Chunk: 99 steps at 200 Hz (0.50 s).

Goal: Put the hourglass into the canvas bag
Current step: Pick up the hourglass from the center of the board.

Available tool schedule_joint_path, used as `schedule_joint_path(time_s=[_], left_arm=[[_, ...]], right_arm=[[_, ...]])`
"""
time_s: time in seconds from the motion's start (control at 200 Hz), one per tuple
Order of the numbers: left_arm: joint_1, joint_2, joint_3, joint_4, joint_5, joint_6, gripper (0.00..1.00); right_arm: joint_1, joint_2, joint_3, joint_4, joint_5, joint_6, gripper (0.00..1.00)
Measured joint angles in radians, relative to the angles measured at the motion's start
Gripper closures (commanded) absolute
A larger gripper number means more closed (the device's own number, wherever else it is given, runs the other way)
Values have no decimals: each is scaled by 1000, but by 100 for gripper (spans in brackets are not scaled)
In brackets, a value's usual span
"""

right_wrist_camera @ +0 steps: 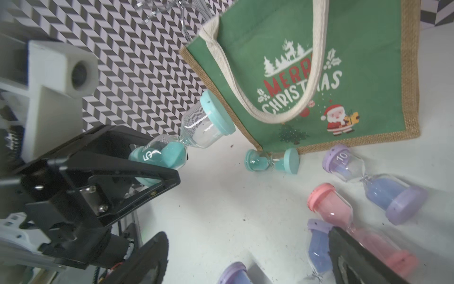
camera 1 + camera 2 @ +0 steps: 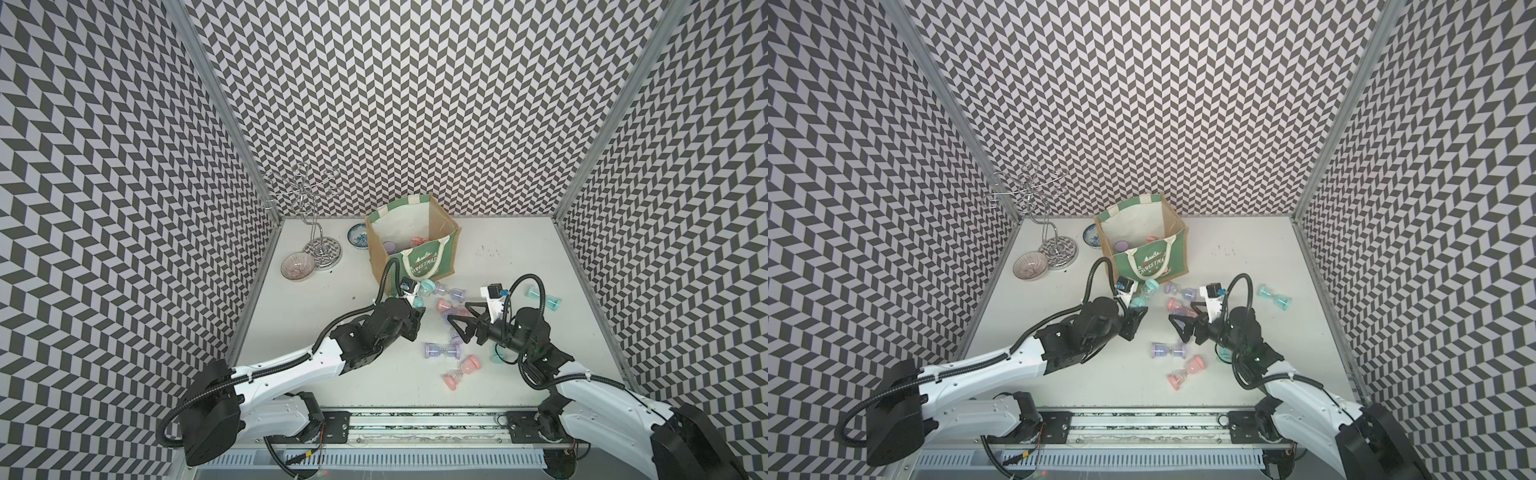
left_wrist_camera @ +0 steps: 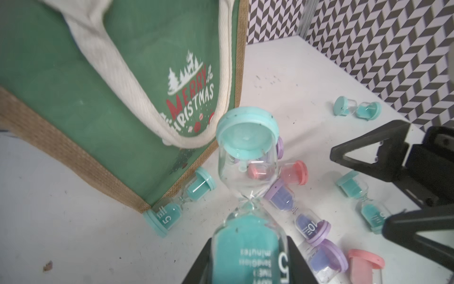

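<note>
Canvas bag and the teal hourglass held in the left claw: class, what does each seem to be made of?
Canvas bag: likely coarse woven jute, matte; tan weave shows along its edges. Teal hourglass: clear glossy bulbs, glass or plastic, unclear; matte plastic-looking caps.

1. Bag (image 2: 424, 259): tan jute, green front, green-white striped rim, white lining.
2. Teal hourglass (image 3: 245, 236), pink hourglass (image 2: 461, 372), purple hourglass (image 2: 441, 351).
3. Walls (image 2: 395, 104): black-and-white chevrons.
4. Table (image 2: 374, 374): white.
5. Bowl (image 2: 297, 266): pinkish, radial lines.
</note>
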Motion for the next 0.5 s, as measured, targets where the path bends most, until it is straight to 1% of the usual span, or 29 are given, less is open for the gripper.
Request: schedule_joint_path(time_s=[0.255, 0.395, 0.496], left_arm=[[24, -3, 201, -106, 21, 43, 73], [63, 34, 305, -154, 32, 57, 73], [108, 70, 372, -185, 47, 70, 73]], right_arm=[[1, -10, 111, -48, 0, 48, 1], [1, -9, 153, -52, 31, 79, 1], [1, 5, 193, -65, 61, 93, 1]])
